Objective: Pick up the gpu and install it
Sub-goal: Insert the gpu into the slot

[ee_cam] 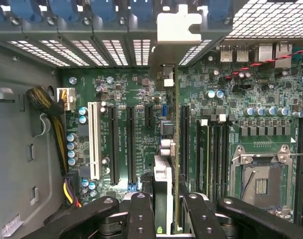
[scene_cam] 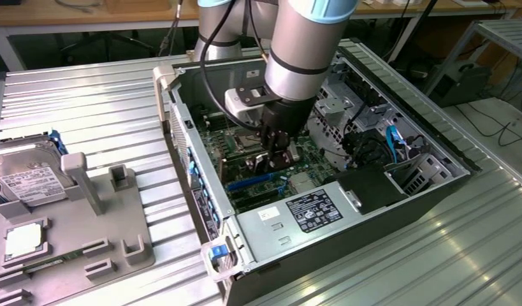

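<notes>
The arm comes down steeply from the top of the exterior view into the open computer case (scene_cam: 413, 115), its wrist turned so the gripper (scene_cam: 273, 167) points straight down at the motherboard (scene_cam: 235, 150). In the wrist view the gripper (ee_cam: 164, 211) has its fingers (ee_cam: 141, 214) clamped on the gpu (ee_cam: 167, 159), one on each face of the card. The gpu is held on edge, thin side toward the camera, with its silver end bracket (ee_cam: 177, 27) toward the rear slot openings of the case. The card hangs over the row of expansion slots (ee_cam: 122, 144), just beside the long black ones; whether its lower edge is already in a slot cannot be told.

Inside the case lie the green motherboard with an open CPU socket (ee_cam: 261, 181), the power supply (scene_cam: 316, 210) with its label in the near corner, and blue cables (scene_cam: 392, 140) by the drive bay.

On the worktop (scene_cam: 99, 108) at the exterior view's left stands a grey parts holder (scene_cam: 90, 255) carrying a hard drive (scene_cam: 27, 175) set flat, a processor (scene_cam: 24, 237) lying flat, and a RAM stick (scene_cam: 52, 260) in a groove.
</notes>
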Available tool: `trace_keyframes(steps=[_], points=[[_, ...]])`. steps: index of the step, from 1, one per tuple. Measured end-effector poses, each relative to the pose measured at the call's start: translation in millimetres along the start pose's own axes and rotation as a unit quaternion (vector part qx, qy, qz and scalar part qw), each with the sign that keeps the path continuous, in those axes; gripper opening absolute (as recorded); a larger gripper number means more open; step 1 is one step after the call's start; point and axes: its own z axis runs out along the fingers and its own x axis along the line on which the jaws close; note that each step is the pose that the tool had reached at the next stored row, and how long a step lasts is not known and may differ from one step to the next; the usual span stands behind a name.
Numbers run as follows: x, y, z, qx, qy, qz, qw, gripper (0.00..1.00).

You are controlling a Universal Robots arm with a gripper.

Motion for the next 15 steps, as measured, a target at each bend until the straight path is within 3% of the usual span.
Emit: trace_keyframes(steps=[15], points=[[2.8, 3.6, 2.7, 0.0, 0.0001, 0.0, 1.0, 0.28]])
